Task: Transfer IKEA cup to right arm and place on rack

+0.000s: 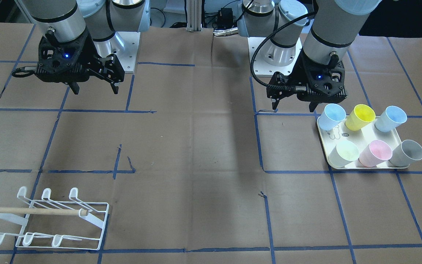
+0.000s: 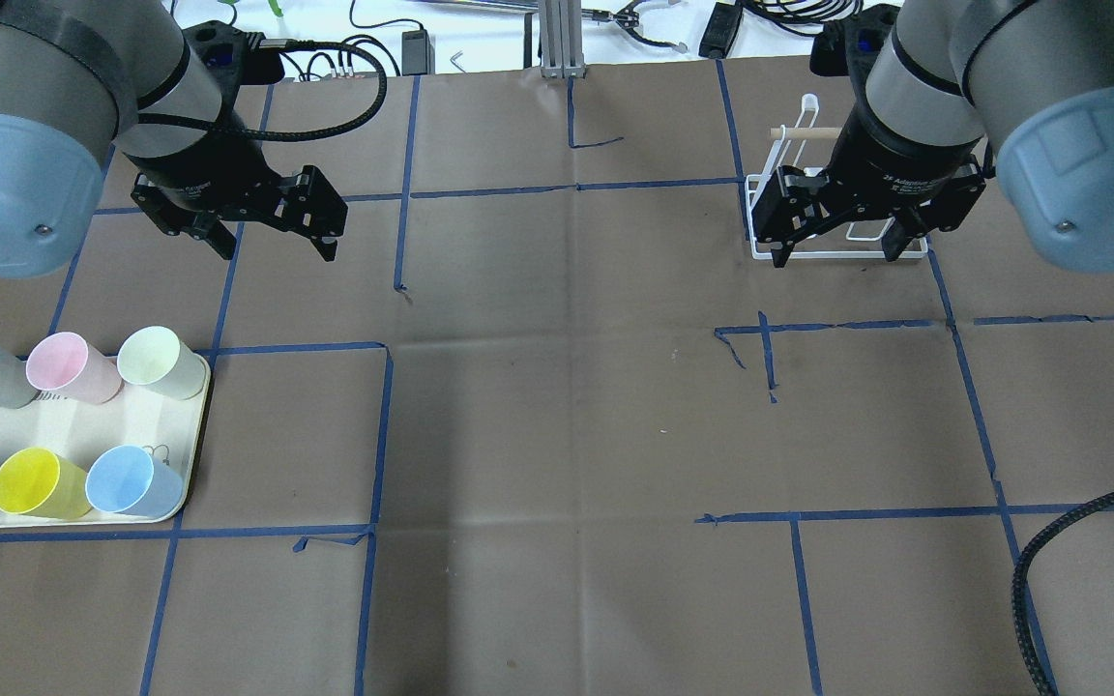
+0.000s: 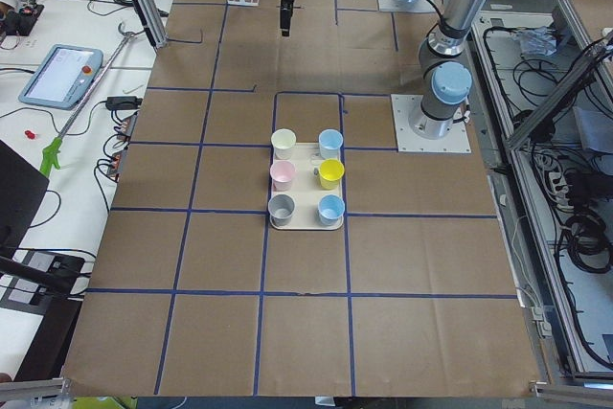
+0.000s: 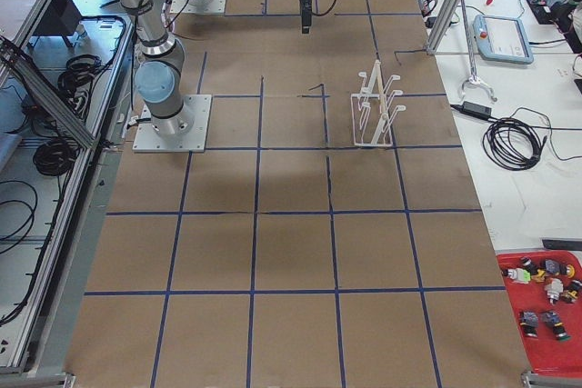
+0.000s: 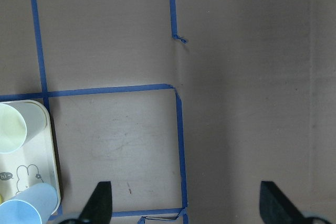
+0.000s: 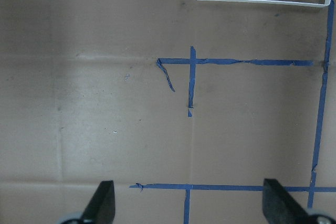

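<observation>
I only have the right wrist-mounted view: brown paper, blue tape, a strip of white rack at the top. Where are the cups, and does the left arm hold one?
Observer: No. All six cups stand upright on the cream tray on the robot's left side.
Operator: And where is the left arm?
Observer: The left gripper hangs above bare paper beside the tray, jaws open and empty.
Operator: Anything on the rack already?
Observer: The rack carries no cup; only its wooden dowel lies across it.
</observation>
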Controlling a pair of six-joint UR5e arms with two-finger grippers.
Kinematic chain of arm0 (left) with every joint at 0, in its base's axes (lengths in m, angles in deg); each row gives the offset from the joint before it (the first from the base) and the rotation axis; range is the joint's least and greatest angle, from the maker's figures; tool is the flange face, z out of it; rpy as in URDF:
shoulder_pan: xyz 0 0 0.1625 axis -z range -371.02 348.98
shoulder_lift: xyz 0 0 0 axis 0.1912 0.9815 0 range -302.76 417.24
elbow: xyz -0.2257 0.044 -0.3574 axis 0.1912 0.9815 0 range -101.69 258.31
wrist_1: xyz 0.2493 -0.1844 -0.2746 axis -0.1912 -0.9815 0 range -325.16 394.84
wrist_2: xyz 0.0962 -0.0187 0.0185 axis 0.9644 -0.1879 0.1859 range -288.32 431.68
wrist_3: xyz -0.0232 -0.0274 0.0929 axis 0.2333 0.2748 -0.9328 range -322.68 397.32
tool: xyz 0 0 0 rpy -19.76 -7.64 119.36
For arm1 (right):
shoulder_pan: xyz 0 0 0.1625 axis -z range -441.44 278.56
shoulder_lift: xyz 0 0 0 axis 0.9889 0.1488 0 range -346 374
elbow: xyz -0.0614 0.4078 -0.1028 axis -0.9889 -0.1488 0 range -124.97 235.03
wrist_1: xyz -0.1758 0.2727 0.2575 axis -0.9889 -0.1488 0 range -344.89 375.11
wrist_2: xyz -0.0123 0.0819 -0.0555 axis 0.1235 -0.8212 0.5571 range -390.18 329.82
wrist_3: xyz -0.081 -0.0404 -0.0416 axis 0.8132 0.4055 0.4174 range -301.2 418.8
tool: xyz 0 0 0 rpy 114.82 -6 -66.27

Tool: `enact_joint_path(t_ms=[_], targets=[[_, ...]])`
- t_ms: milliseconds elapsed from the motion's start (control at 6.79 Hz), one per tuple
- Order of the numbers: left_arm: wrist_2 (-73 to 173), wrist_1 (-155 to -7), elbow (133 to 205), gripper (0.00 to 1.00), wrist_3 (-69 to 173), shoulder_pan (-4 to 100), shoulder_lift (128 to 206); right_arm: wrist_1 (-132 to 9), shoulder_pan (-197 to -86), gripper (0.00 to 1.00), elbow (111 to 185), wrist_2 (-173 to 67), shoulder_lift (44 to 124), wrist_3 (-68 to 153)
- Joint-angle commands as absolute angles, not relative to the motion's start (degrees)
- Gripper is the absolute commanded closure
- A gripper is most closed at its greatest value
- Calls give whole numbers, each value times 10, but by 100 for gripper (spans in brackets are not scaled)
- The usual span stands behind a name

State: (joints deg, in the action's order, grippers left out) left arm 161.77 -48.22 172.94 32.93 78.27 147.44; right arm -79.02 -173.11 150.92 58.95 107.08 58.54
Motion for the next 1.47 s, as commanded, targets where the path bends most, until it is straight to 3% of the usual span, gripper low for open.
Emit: enact_joint_path(t_ms=[0, 1326], targets=[[1618, -482, 1731, 0, 329, 783, 1472, -790, -1731, 0, 1509, 589, 1071, 584], [1618, -467, 1731, 0, 320, 779, 1467, -790, -1731, 0, 1510, 589, 1070, 584]])
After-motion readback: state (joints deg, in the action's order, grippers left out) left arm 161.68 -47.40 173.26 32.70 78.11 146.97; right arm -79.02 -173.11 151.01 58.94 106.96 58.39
